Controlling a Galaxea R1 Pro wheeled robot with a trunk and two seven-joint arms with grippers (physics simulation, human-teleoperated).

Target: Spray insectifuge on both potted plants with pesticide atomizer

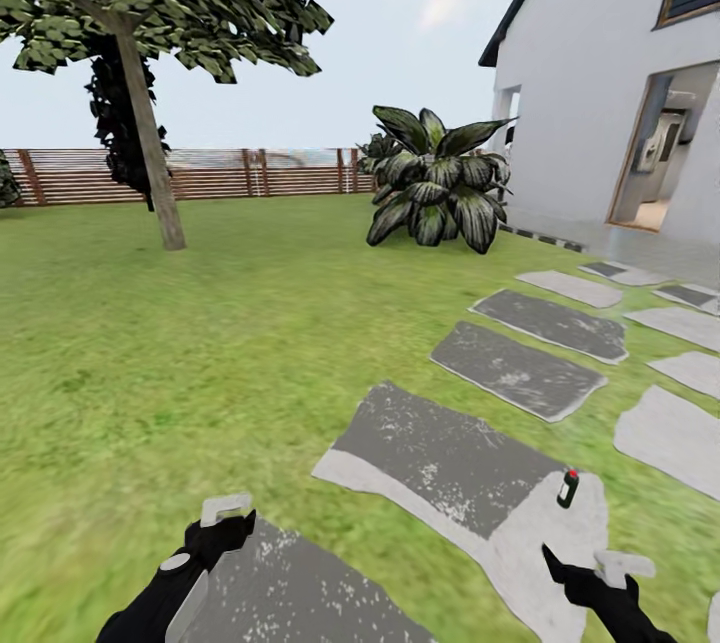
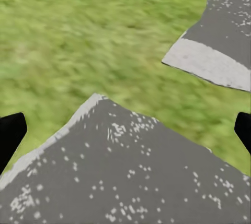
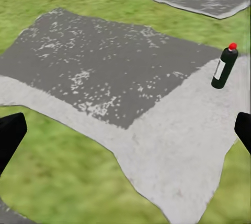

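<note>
Both sets of jaws stand wide apart and hold nothing: the right gripper [image 1: 585, 563] hovers low over the pale edge of a stepping stone [image 1: 455, 458], the left gripper [image 1: 225, 521] over the nearer dark stone [image 1: 290, 593] beside the lawn [image 1: 170, 363]. The pesticide atomizer [image 1: 568, 488] stands upright on the pale part of that first stone, just ahead of the right gripper and not touched by it; the right wrist view shows its red tip and white label [image 3: 225, 66]. Farther off lie more stones, a big broad-leaved shrub [image 1: 435, 178], a tree [image 1: 150, 153], a wooden fence [image 1: 250, 173] and a white house [image 1: 610, 93].
</note>
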